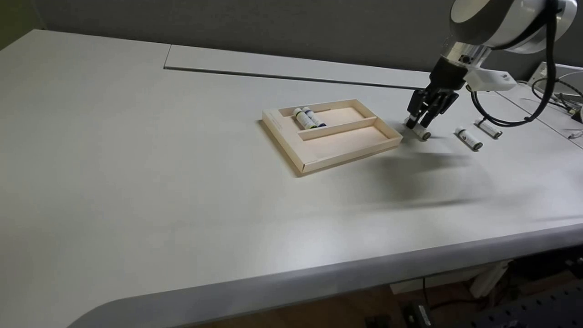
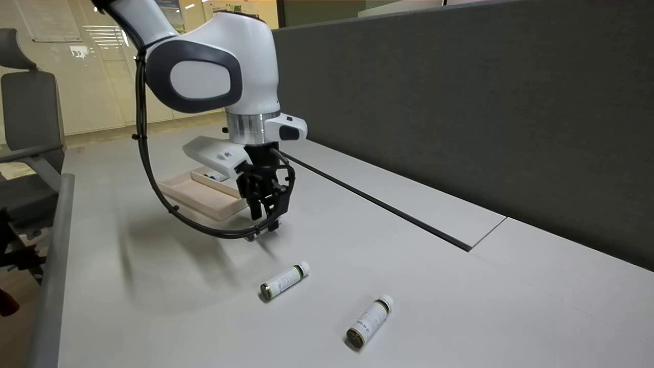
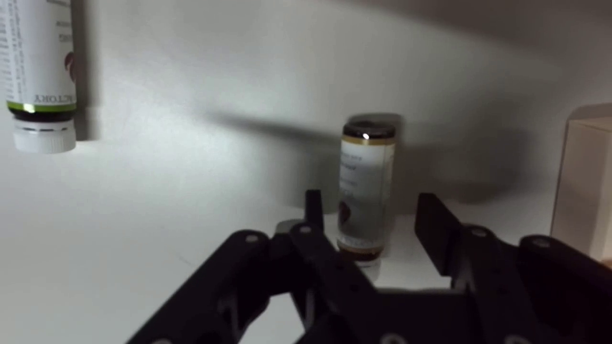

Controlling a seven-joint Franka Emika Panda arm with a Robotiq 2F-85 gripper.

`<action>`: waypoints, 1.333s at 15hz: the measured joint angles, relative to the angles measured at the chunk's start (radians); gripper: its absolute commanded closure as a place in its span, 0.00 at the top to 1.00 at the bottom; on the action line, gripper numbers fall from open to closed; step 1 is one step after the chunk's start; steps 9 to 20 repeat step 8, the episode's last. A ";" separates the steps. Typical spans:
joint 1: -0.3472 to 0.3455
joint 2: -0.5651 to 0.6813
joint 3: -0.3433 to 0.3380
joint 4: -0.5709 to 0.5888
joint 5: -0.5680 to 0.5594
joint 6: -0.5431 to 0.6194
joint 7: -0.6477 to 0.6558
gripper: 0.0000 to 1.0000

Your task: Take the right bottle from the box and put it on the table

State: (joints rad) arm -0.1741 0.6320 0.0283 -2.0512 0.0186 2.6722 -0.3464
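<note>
The box (image 1: pixel 350 156) is a shallow pale wooden tray on the white table (image 1: pixel 159 182). Two small bottles lie side by side in its far compartment, a left one (image 1: pixel 303 118) and a right one (image 1: pixel 314 116). Another like bottle (image 1: pixel 422 133) lies on the table just beside the box; the bottle also shows in the wrist view (image 3: pixel 366 177). I cannot tell which bottle is the task's right one. My gripper (image 1: pixel 418 123) is low over the table bottle. In the wrist view the gripper (image 3: pixel 370 203) is open, with gaps between the bottle and both fingers.
Two more bottles lie on the table (image 2: pixel 285 280) (image 2: pixel 370 322), away from the box. The box wall (image 3: pixel 581 181) is close to one finger in the wrist view. A dark slot (image 1: pixel 291 77) and a grey partition (image 2: pixel 460 102) run behind.
</note>
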 measured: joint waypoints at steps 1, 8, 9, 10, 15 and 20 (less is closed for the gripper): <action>0.002 -0.016 0.001 0.000 0.000 -0.015 0.003 0.93; 0.017 -0.200 0.017 -0.012 0.006 -0.187 0.007 1.00; 0.017 -0.200 0.017 -0.012 0.006 -0.187 0.007 1.00; 0.017 -0.200 0.017 -0.012 0.006 -0.187 0.007 1.00; 0.017 -0.200 0.017 -0.012 0.006 -0.187 0.007 1.00; 0.017 -0.200 0.017 -0.012 0.006 -0.187 0.007 1.00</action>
